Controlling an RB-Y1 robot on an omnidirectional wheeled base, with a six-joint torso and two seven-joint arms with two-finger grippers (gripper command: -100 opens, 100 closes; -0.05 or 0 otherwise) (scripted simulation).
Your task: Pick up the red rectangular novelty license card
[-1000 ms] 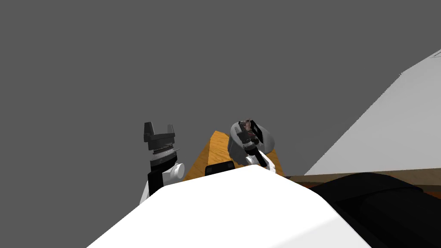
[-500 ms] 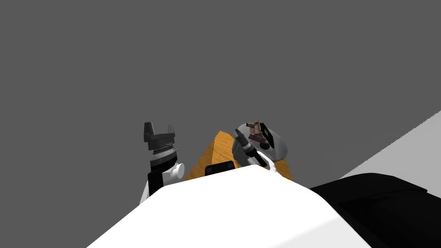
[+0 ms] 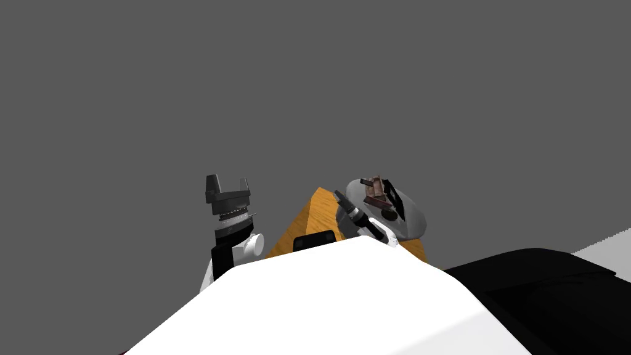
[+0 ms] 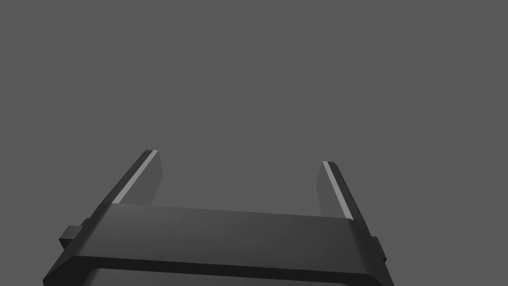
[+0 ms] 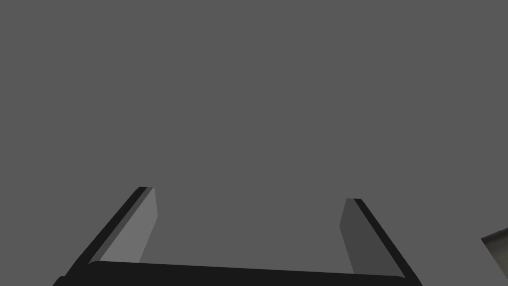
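Currently both tools are spread, nothing held: left tool (image 4: 240, 158) idle, raised beside the tabletop (image 3: 308, 219); right tool (image 5: 250, 196) faces empty grey background; card (image 3: 373, 192), a brownish-red piece as far as I can tell, sits on a grey dish (image 3: 411, 221) off to that tool's side, not between its fingers (image 5: 136, 228); risks, my guess: closing now grabs air; thin card among dark bits (image 3: 394, 200) may skid, or the wrong bit gets pinched; a nudge could shove the dish.
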